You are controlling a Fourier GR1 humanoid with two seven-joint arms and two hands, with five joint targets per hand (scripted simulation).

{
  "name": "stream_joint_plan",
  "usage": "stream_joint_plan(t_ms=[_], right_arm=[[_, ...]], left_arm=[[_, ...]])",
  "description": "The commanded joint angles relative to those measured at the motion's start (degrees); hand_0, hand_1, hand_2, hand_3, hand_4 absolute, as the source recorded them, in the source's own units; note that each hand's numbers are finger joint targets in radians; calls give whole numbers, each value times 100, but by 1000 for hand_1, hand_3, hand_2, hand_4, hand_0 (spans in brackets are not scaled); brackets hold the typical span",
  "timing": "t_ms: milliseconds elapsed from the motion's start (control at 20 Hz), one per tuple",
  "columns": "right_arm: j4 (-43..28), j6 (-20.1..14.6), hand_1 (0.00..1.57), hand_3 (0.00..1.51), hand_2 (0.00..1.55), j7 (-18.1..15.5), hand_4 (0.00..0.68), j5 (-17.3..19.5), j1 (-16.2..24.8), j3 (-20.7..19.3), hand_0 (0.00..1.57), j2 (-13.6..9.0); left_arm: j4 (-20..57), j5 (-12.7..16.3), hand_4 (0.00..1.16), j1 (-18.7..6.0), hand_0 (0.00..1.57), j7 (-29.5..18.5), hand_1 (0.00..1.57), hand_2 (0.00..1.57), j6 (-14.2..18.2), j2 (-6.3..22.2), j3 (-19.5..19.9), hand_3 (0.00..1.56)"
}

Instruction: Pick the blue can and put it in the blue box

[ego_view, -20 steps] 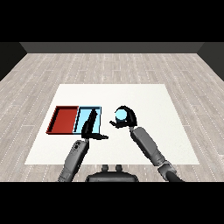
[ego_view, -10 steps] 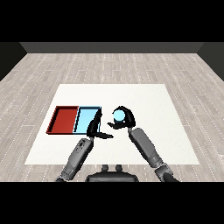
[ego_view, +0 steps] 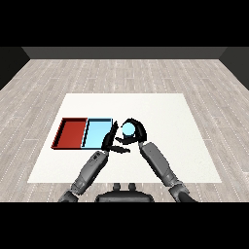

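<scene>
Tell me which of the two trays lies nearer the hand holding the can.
The light blue tray. It lies just left of the right hand curled round the blue can, while the red tray sits on its far side, farther left.

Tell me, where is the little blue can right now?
In the head view the small blue can sits in the robot's curled right hand, just right of the light blue tray and beside the left hand.

You're looking at a white table [ego_view: 160,112] carrying a red tray [ego_view: 72,133] and light blue tray [ego_view: 96,132], sitting side by side.
</scene>
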Motion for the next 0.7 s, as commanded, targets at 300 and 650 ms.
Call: stream_joint_plan(t_ms=[300, 650], right_arm=[[-612, 128, 1396, 1395, 1431, 248, 654, 399, 418, 137, 1396, -24], [104, -149, 1432, 1389, 1433, -2, 620, -172, -132, 584, 1432, 44]], left_arm=[[538, 378, 0, -391, 0, -244, 0, 0, -274, 36, 59, 0], [-7, 229, 0, -348, 0, 262, 0, 0, 220, 60, -184, 0]])
